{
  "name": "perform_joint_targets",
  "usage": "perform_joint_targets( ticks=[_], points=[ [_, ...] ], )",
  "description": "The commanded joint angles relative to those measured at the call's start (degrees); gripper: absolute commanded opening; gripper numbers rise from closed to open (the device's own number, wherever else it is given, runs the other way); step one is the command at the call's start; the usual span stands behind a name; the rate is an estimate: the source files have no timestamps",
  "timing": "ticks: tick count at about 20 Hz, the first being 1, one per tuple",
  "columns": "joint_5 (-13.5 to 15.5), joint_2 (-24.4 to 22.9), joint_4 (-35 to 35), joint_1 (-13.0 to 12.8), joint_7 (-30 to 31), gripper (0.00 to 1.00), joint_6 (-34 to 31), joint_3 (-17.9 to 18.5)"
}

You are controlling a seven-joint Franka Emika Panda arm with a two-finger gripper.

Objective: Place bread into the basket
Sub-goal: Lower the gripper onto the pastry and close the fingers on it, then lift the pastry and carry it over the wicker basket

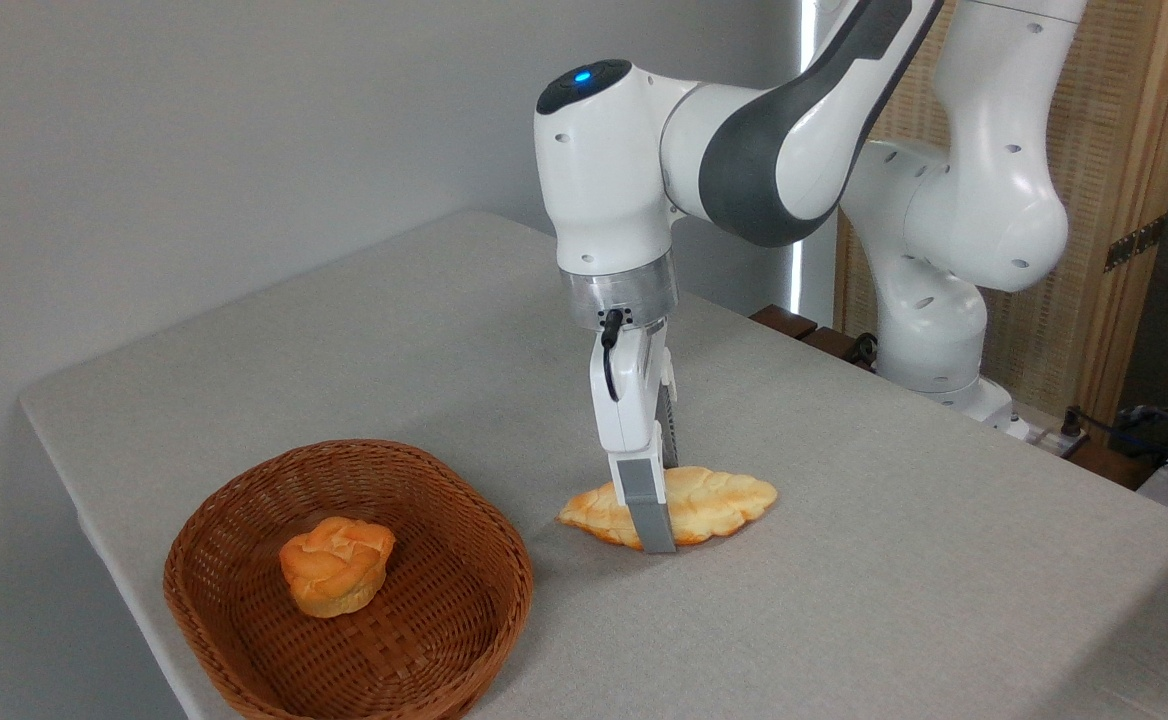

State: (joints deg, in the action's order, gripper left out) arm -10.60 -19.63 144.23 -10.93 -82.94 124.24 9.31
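**Wicker basket holds one bun; loaf not yet lifted**

Brown woven wicker forms the basket (244,640), which sits at the near left of the grey cloth-covered table (894,560) and holds a small round orange bun (336,565). The bread (719,500), a long flat braided loaf with toasted edges, lies flat on the table just right of the basket, apart from its rim.

The gripper (652,520) stands vertical over the loaf, left of its middle. The near grey finger (652,515) crosses the loaf's front edge, its tip at table level. The far finger's tip is hidden behind it, so I cannot tell whether the fingers are only spread around the loaf or already pinching it.

Judged stage: grasp in progress, no lift visible (the loaf shows no gap beneath it).

Risks noted:
- The hold is off-centre. The longer right-hand part may sag or swing on lifting, and the loaf could pivot out of the fingers.
- The loaf is over half as long as the basket. Released askew, an end may catch the thick rim and leave it propped or tipping out.
- The bun occupies the basket's middle; the loaf may land on it and rest tilted.
- Fingertips at cloth level could drag the fabric.
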Motion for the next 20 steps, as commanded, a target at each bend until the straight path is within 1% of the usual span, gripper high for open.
perform_joint_targets(
  ticks=[1,11,13,16,17,18,19,20],
  points=[
    [-1.1,-0.2,0.5,-0.7,-0.6,0.39,1.3,1.0],
    [-1.0,-0.6,0.3,-0.7,0.4,0.39,0.7,1.0],
    [-0.5,-0.8,0.0,-0.7,0.8,0.39,0.5,0.9],
    [-0.1,-1.0,-1.3,-0.8,4.4,0.39,-3.5,0.8],
    [0.2,-1.1,-2.1,-0.9,5.2,0.39,-4.7,0.7],
    [2.1,-1.1,-3.7,-1.9,7.2,0.39,-7.8,0.7],
    [3.3,-1.1,-4.7,-2.7,8.0,0.39,-9.4,0.8],
    [5.1,-0.9,-6.8,-3.8,9.6,0.39,-11.9,0.9]
  ],
)
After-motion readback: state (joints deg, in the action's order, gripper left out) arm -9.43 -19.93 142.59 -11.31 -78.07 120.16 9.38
